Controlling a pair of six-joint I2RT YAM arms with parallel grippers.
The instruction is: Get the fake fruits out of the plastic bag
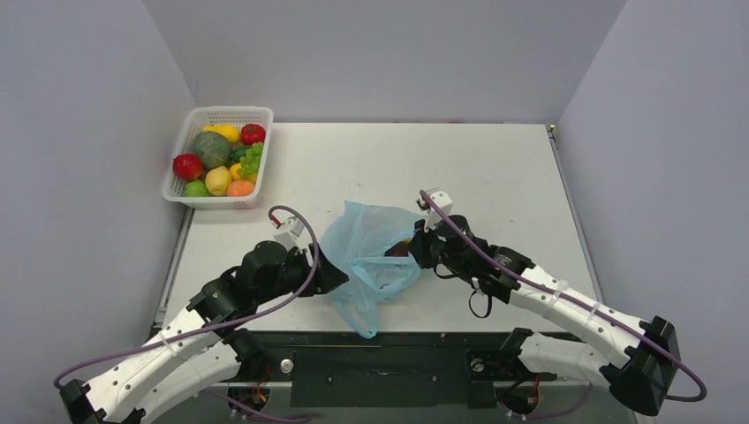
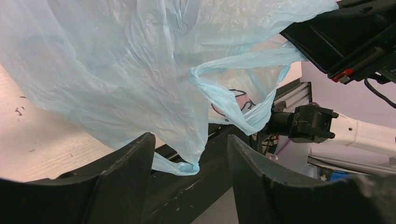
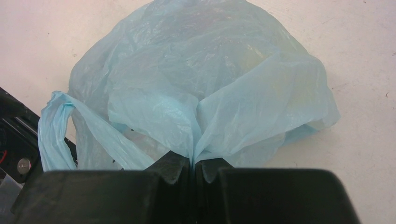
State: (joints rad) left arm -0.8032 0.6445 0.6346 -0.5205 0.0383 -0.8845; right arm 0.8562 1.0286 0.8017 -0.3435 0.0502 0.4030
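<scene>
right pincer (image 3: pixel 193 163) is pinching a fold of the plastic bag (image 3: pixel 201 88), jaws pressed together on the film. left pincer (image 2: pixel 189 149) is hanging spread, a bag handle (image 2: pixel 186 166) dangling loose between its jaws. top view: the bag is lying mid-frame on the worktop (image 1: pixel 397 159) between both arms, with a dark fake fruit (image 1: pixel 399 251) peeking out at its right edge, so the right arm's sitting nearer, i'd say.
</scene>
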